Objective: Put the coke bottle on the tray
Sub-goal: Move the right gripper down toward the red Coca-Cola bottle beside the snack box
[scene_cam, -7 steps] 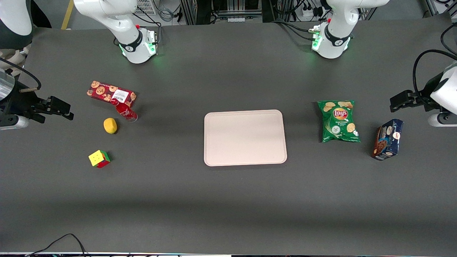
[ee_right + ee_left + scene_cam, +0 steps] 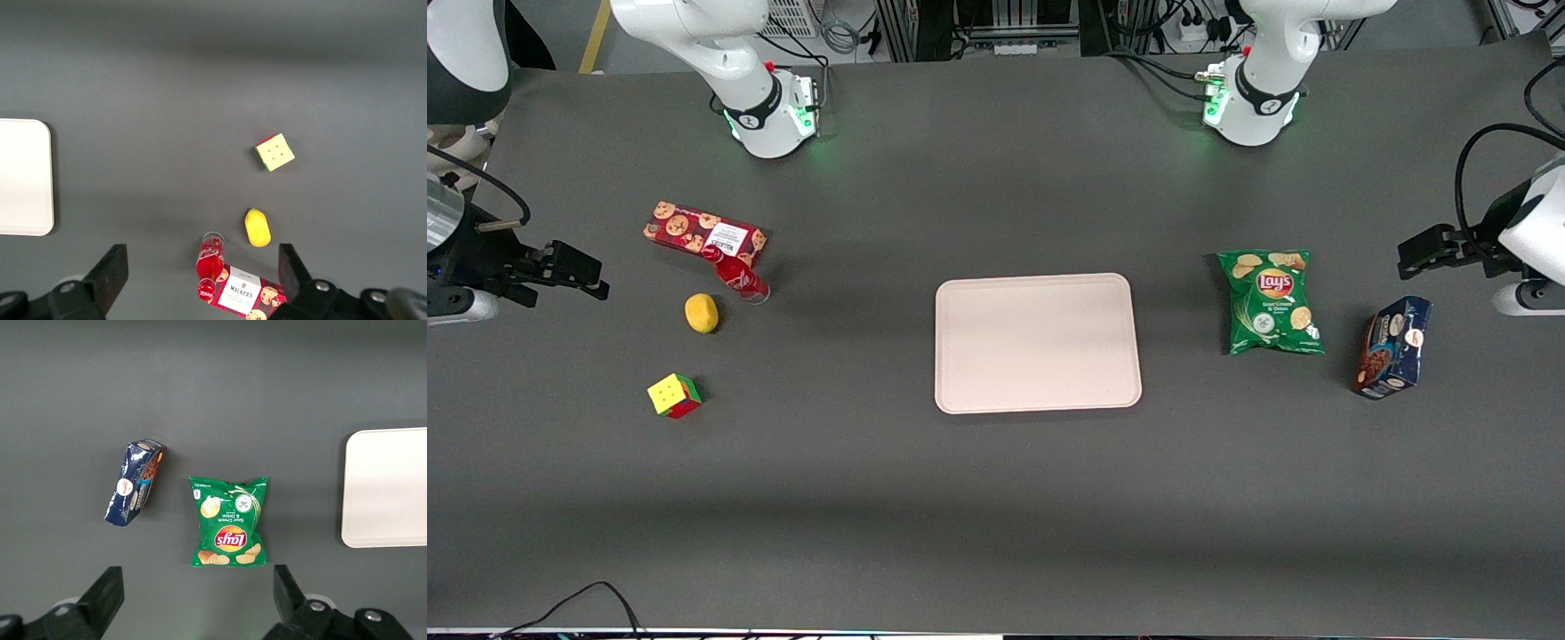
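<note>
The gripper (image 2: 596,280), at the left edge of the front frame, is hanging with its fingers spread wide and holding nothing, having barely drifted since a moment ago. The coke bottle (image 2: 738,277) is lying against the Walkers cookie box (image 2: 704,233) in the upper left, well apart from the tray (image 2: 1037,342) at centre. Toward the parked arm's end, a green Lay's bag (image 2: 1272,302) is lying flat.

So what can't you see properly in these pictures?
- Cookie box: right wrist view, cut off by the picture edge.
- Coke bottle: front view, logo too small to read.
- End effector: front view, open, arm cut off by the edge.
- Tray: left wrist view, cut off by the edge.
</note>
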Tool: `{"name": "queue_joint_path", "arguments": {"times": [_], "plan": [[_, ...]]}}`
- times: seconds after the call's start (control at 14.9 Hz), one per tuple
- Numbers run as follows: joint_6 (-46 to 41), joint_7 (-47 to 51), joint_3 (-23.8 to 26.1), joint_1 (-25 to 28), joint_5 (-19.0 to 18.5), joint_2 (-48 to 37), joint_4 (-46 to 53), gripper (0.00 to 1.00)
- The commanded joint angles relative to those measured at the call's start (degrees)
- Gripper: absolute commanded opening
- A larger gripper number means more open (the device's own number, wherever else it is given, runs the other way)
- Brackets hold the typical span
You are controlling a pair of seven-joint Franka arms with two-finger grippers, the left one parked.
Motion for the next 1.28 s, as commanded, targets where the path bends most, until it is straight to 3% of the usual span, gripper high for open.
{"name": "queue_joint_path", "arguments": {"times": [0.0, 0.2, 0.4, 0.74, 1.21], "plan": [[-0.92, 0.94, -0.19, 0.39, -0.97, 0.85, -1.87, 1.00], [3.98, 0.77, 0.33, 0.48, -1.06, -3.87, -13.17, 1.00], [17.51, 0.50, 0.77, 0.48, -1.15, -11.96, -31.46, 1.00], [31.92, 0.42, 2.62, 0.48, -1.67, -16.37, -48.79, 1.00], [36.88, 0.06, 2.71, 0.39, -1.67, -16.02, -55.06, 1.00]]}}
